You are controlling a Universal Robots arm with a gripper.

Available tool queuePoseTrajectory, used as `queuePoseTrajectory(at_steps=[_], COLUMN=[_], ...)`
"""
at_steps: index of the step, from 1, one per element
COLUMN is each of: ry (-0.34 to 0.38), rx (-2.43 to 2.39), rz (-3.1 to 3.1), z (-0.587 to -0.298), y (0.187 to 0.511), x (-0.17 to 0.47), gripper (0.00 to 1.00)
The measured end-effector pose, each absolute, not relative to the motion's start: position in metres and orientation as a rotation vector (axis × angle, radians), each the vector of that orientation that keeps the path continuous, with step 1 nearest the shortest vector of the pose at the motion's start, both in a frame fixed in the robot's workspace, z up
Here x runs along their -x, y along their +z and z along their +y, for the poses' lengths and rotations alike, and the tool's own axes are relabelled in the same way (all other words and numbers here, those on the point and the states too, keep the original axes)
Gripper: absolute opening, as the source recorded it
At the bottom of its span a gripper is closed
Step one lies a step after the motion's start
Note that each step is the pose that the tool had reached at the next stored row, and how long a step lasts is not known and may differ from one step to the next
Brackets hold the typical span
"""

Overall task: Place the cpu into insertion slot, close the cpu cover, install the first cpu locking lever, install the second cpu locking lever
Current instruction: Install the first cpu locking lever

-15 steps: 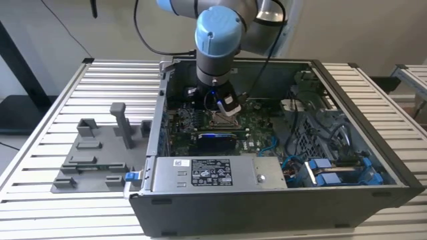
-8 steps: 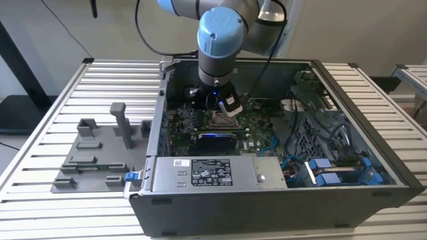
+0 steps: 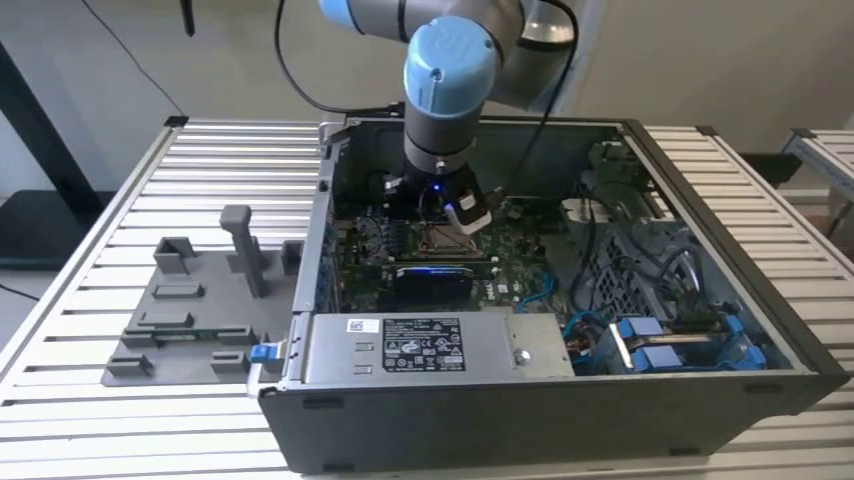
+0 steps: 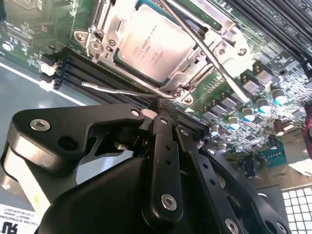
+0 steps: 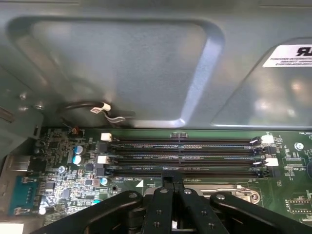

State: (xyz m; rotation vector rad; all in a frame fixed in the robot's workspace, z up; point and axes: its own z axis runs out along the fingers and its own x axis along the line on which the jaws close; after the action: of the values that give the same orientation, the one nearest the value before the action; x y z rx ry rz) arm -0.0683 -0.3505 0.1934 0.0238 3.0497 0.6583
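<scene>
The cpu (image 4: 148, 48), a flat square with a silver-grey top, lies in the socket on the green motherboard. The cpu cover (image 4: 195, 73), a thin metal frame, lies flat around it. A thin wire locking lever (image 4: 117, 90) runs along the socket's edge to my gripper's (image 4: 163, 103) tips, which are shut and rest against it. A second lever (image 4: 214, 61) crosses diagonally beside the cover. In the exterior view my gripper (image 3: 447, 212) hangs at a tilt just above the socket (image 3: 441, 238) inside the open case. In the first wrist view its black fingers (image 5: 165, 184) sit beside the memory slots.
The grey power-supply box (image 3: 414, 345) lies along the case's front wall. Memory slots (image 5: 185, 156) run next to the socket. Blue connectors and cables (image 3: 667, 340) fill the exterior view's right of the case. A grey fixture (image 3: 187, 300) stands on the slatted table.
</scene>
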Motion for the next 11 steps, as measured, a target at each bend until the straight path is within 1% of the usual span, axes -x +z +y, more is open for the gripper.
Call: queuePoseTrajectory(at_steps=[11], ry=[0.658], rx=[-0.024], rz=[3.050], z=[-0.350], y=[0.191], x=[0.057], gripper=[0.11])
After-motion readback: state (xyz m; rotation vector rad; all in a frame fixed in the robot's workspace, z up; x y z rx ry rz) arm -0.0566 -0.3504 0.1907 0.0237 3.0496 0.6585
